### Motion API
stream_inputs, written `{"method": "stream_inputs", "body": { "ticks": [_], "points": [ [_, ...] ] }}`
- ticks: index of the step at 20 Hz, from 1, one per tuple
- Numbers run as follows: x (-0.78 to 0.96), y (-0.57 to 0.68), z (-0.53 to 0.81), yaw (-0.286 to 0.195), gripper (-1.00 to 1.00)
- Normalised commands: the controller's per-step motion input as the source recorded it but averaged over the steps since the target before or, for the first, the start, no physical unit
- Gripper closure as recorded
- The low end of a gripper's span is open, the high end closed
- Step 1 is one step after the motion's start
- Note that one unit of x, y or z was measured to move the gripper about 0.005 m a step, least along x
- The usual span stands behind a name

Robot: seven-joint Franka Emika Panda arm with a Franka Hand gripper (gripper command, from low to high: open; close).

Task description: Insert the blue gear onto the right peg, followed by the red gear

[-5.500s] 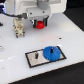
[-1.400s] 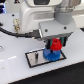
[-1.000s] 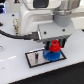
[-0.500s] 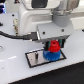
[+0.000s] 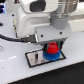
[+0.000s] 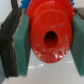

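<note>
While my gripper (image 5: 51,48) hangs low over the white plate (image 5: 34,59), its jaws are clamped on the red gear (image 6: 49,36). On the wrist view the two pads (image 6: 21,44) press flat against opposite sides of the gear's smooth round hub, and its round centre hole faces the camera. That hole looks dark; I cannot tell whether a peg sits inside it.

On the exterior view the red gear (image 5: 51,48) shows between my fingers, directly above the blue gear (image 5: 52,55). The blue gear lies flat on the plate, toward the exterior view's right end of it, its toothed edge sticking out wider than the red one. A bit of blue (image 6: 25,4) also peeks past the red rim on the wrist view. Whether red touches blue or is just above it, I cannot tell; the picture is too blurred.

The right peg is hidden under the gears and my fingers. The plate has a black border and rests on the white table (image 5: 15,75). A black cable (image 5: 12,38) runs along my arm's white body at the exterior view's left.
</note>
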Motion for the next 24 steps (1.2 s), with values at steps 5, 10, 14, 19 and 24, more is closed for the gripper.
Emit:
{"method": "stream_inputs", "body": {
  "ticks": [5, 10, 14, 19, 24],
  "points": [
    [0.12, -0.01, 0.26, 0.0, 1.0],
    [0.08, -0.13, -0.18, 0.0, 1.0],
    [0.05, -0.15, -0.26, 0.0, 1.0],
    [0.1, -0.01, 0.03, 0.0, 1.0],
    [0.12, -0.01, -0.02, 0.0, 1.0]
  ]
}}
